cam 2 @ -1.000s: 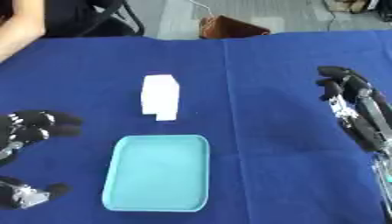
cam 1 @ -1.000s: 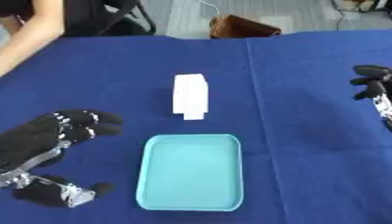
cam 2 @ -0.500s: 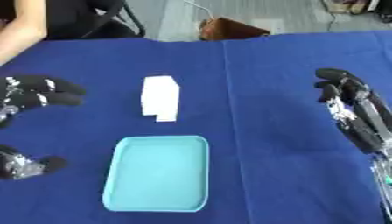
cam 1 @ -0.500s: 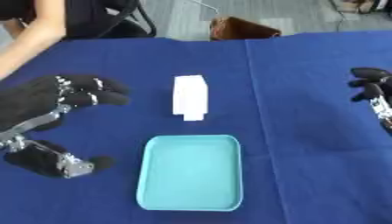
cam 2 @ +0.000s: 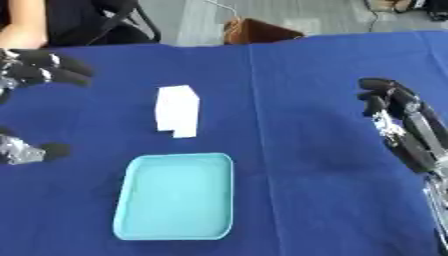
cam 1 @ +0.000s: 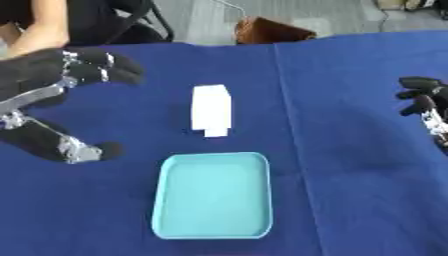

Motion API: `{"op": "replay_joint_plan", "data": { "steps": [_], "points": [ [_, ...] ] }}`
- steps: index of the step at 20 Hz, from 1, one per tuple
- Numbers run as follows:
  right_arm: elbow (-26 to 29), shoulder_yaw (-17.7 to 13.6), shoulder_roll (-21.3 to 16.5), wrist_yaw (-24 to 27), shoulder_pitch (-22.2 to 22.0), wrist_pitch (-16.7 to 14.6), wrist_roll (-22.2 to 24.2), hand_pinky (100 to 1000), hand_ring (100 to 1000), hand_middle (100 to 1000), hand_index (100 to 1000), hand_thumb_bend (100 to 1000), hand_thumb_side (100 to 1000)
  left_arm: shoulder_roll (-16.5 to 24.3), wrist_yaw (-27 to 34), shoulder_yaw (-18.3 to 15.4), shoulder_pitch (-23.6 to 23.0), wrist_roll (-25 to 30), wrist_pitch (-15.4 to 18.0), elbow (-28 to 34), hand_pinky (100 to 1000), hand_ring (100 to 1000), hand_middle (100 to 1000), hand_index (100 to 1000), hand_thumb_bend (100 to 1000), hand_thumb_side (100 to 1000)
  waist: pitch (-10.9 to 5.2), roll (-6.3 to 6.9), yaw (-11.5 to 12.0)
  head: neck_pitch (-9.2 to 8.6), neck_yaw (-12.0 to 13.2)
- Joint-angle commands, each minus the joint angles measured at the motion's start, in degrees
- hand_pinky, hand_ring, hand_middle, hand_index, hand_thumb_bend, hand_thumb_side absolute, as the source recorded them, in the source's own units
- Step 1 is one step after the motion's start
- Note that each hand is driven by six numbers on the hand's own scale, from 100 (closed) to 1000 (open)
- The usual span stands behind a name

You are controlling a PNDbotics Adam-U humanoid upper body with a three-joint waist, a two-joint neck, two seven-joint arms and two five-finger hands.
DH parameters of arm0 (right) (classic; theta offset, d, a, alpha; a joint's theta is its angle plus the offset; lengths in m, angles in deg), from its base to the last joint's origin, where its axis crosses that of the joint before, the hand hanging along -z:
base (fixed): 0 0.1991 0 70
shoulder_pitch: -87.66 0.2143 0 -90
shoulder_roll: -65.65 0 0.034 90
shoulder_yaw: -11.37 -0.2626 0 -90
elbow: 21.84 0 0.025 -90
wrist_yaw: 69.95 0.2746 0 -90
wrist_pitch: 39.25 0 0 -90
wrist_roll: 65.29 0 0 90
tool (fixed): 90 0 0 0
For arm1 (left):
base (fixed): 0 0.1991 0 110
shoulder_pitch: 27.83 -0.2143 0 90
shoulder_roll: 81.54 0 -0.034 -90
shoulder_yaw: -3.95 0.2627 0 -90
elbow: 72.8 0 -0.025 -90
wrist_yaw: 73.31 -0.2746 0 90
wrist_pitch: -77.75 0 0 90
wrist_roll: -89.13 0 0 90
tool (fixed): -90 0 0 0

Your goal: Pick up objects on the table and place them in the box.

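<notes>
While left robot hand (cam 1: pixel 52 80) spreads open, white box (cam 1: pixel 211 108) uncrowded, tray (cam 1: pixel 213 195) near table edge

No text, label, brand, number or sign can be read anywhere: the white object (cam 1: pixel 211 110) on the blue desk (cam 1: pixel 350 125) shows plain faces, and the turquoise box (cam 1: pixel 213 195) is unmarked.

Left hand (cam 1: pixel 52 85) is motion-blurred; its palm and wrist are cut off by the left edge. Right hand (cam 2: pixel 404 125) is clipped at the right edge, more so in the left eye view. White object (cam 1: pixel 211 109) is soft-edged; no markings can be made out.
</notes>
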Motion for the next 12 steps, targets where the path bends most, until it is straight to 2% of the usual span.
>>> {"op": "replay_joint_plan", "data": {
  "steps": [1, 6, 12],
  "points": [
    [0.7, 0.1, -1.0, -0.1, 0.7, -0.1, 0.3, 640, 783, 850, 858, 100, 854, 2.9, 0.8, -0.1, 1.4, 0.6, 0.5, -0.6, 746, 819, 857, 900, 485, 533, -1.57, -0.04, -0.1, -0.15, 0.9],
    [0.7, 0.3, -0.9, -0.1, 1.1, -0.2, 0.5, 640, 783, 850, 858, 100, 852, 2.9, 0.6, 0.8, 3.5, 1.4, 1.0, -2.1, 748, 822, 859, 899, 488, 544, -1.49, -0.04, -0.6, -0.29, 1.4],
    [0.7, 0.8, -0.7, 0.0, 1.6, -0.3, 1.0, 641, 783, 850, 858, 100, 851, 1.3, -1.6, 2.8, 7.3, 3.3, 1.5, -7.4, 750, 823, 862, 900, 491, 557, -1.34, 0.14, -1.5, -0.52, 2.5]
  ]
}}
